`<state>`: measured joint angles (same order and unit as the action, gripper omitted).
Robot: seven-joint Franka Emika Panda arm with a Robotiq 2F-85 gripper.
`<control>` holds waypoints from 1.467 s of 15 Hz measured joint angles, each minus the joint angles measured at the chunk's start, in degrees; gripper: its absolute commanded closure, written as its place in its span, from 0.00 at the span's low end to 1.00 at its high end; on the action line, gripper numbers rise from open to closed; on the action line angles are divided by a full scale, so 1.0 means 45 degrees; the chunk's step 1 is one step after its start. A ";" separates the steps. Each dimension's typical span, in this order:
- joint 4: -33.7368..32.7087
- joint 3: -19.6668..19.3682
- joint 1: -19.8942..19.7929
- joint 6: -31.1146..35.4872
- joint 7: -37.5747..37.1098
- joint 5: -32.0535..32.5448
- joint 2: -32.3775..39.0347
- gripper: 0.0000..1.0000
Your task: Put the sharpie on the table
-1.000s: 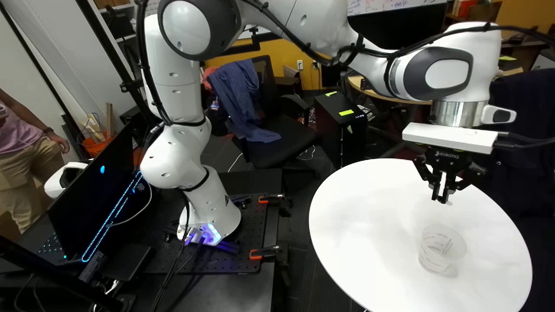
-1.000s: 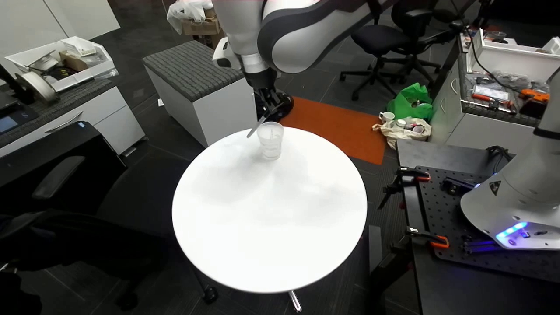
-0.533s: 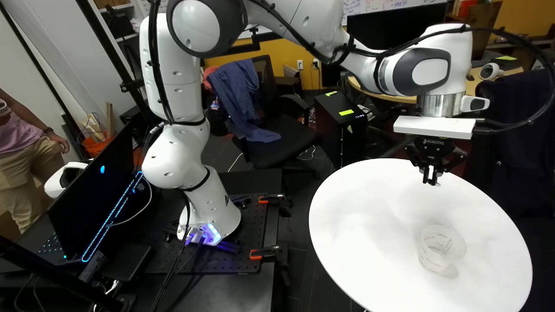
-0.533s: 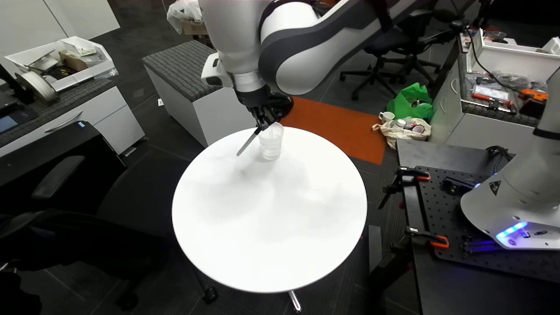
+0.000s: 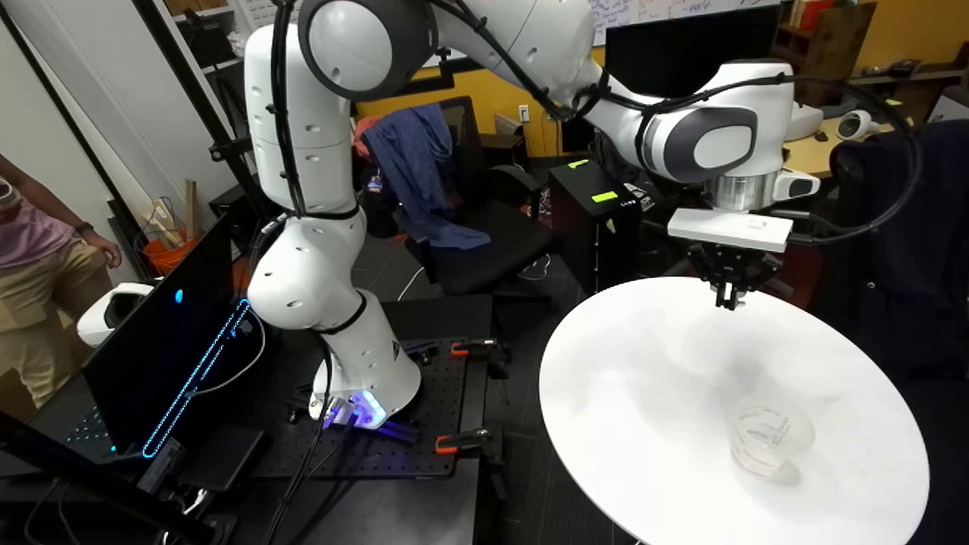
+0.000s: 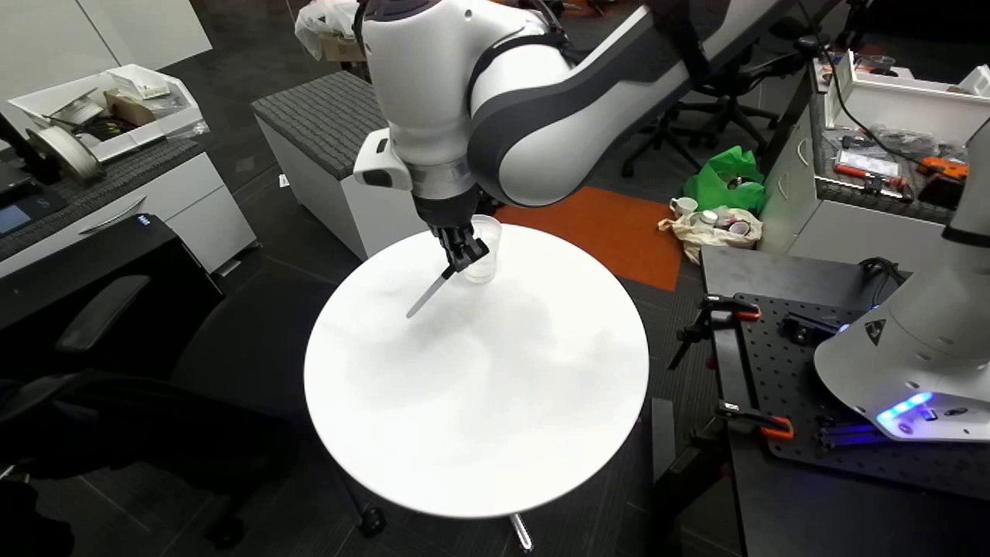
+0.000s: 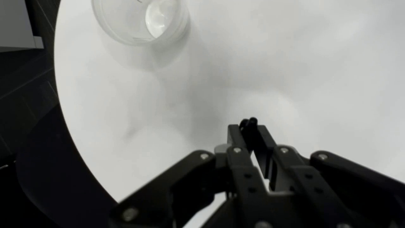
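Note:
The sharpie is a slim grey stick with a dark end, slanting down out of my gripper in an exterior view. In the wrist view its black end sits between the fingertips of my gripper, which are closed on it. In an exterior view my gripper points down over the far part of the table, and the sharpie is mostly hidden there. The round white table lies below; its top also shows in an exterior view and in the wrist view. The sharpie does not touch it.
A clear cup stands upright on the table; in an exterior view the cup is partly behind my gripper. In the wrist view the cup is at upper left. The table's edge curves along the left of the wrist view.
My gripper has moved away from beside the cup, further in over the table, with the sharpie still in it. The sharpie's free end now shows over the white top. The cup has not moved.

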<state>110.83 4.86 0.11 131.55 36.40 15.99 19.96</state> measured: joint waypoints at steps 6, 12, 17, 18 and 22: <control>0.0345 0.0060 -0.0178 0.0711 0.1390 -0.0074 0.0344 0.96; 0.0130 0.0058 -0.0509 0.0753 0.3092 -0.0077 0.1087 0.96; -0.0454 0.0061 -0.0637 0.0752 0.3679 -0.0130 0.1862 0.96; -0.0568 0.0062 -0.0643 0.0747 0.3795 -0.0167 0.1989 0.96; -0.0997 0.0067 -0.0643 0.0712 0.3964 -0.0279 0.2374 0.52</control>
<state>106.35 5.16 -2.78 134.76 54.24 14.73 30.64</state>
